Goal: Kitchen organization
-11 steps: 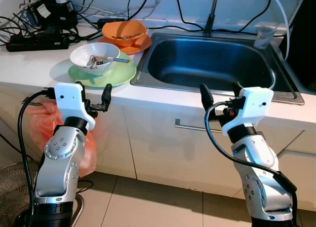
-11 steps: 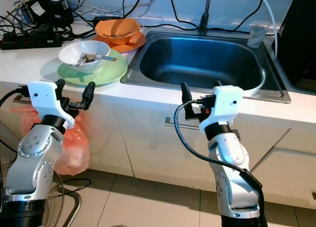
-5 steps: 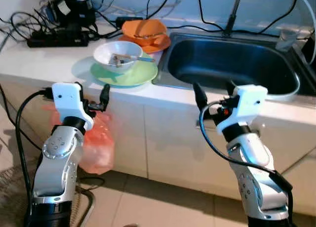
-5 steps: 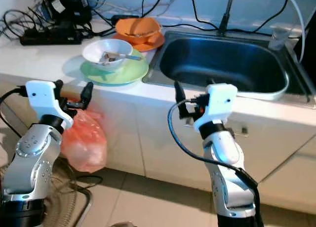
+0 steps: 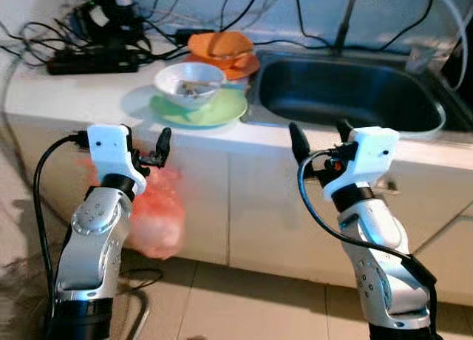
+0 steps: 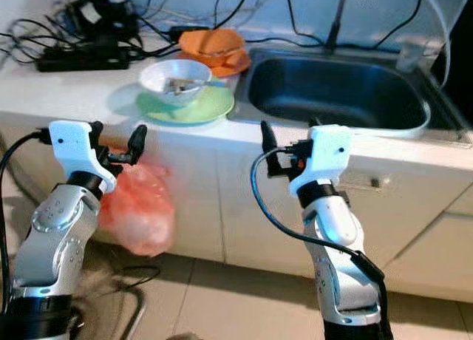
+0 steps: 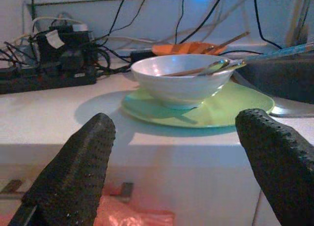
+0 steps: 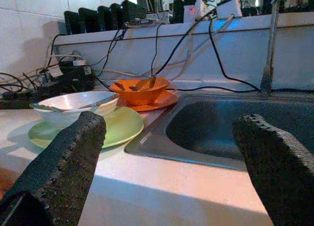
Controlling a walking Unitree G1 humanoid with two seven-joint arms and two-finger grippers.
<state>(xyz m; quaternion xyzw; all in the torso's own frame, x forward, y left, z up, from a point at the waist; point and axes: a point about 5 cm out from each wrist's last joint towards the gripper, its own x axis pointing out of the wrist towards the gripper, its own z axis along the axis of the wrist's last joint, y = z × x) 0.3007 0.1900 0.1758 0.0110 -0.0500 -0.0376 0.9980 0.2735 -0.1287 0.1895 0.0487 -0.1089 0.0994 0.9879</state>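
Left gripper (image 5: 145, 149) held in front of the tabletop (image 5: 74, 96) edge, fingers spread, empty, short of the white bowl (image 5: 189, 81) on the green plate (image 5: 214, 111). Spoon lies in bowl; orange bowl (image 5: 220, 46) behind, sink (image 5: 347, 96) beside the plate. Right gripper (image 5: 319, 137) fingers also spread, empty, before the sink. Likely approach stage: move left arm forward over the edge first, take the bowl rim, keep it level.

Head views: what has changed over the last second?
Both arms moved a little and the camera shifted, sliding the counter sideways in view. The white bowl sits on the green plate, orange dishes behind, as before. Both tools, left and right, remain open, empty, before the cabinets.
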